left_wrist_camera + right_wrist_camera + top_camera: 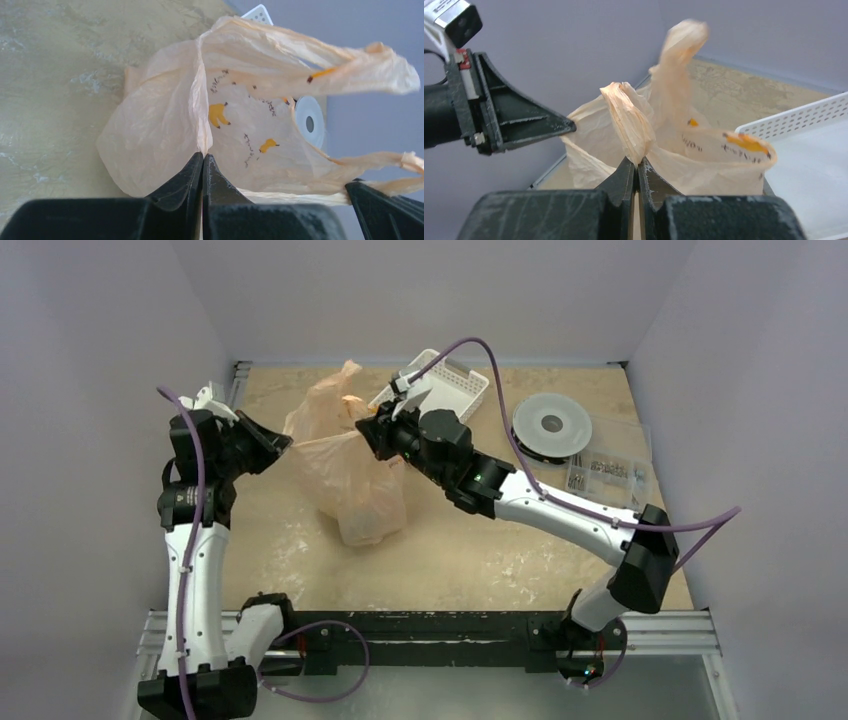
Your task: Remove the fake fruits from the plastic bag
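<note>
Top external view is showing the plastic bag (345,465) sitting on the worktop (480,550), in its left half and reaching toward the far edge, with its lower end lying nearer the middle. Both arms are meeting at the bag's upper part. The left gripper (285,443) is coming in from the left edge side and the right gripper (368,428) from the right, so the bag's top is hanging stretched between them.

Left wrist view is showing the left gripper's jaws pressed together on a vertical fold of the thin pale-orange film, pinching it at the tips. Small yellow banana-shaped prints (217,115) are showing through the film, and a handle loop (350,75) is trailing out to the right of that view.

Right wrist view is showing the right gripper's jaws likewise closed, clamping a bunched, twisted tuft of the bag's rim that is standing up just above the fingertips. The other handle loop is rising behind it, blurred.

Fake fruits are not showing clearly in any view, so whether they are lying inside the bag cannot be told.

A white perforated basket (455,385) is standing at the far edge, just to the right of the bag and behind the right gripper. A flat round reel (551,425) is lying to the right of the basket, and a clear box of small parts (610,470) is sitting beside the reel, near the right edge.
</note>
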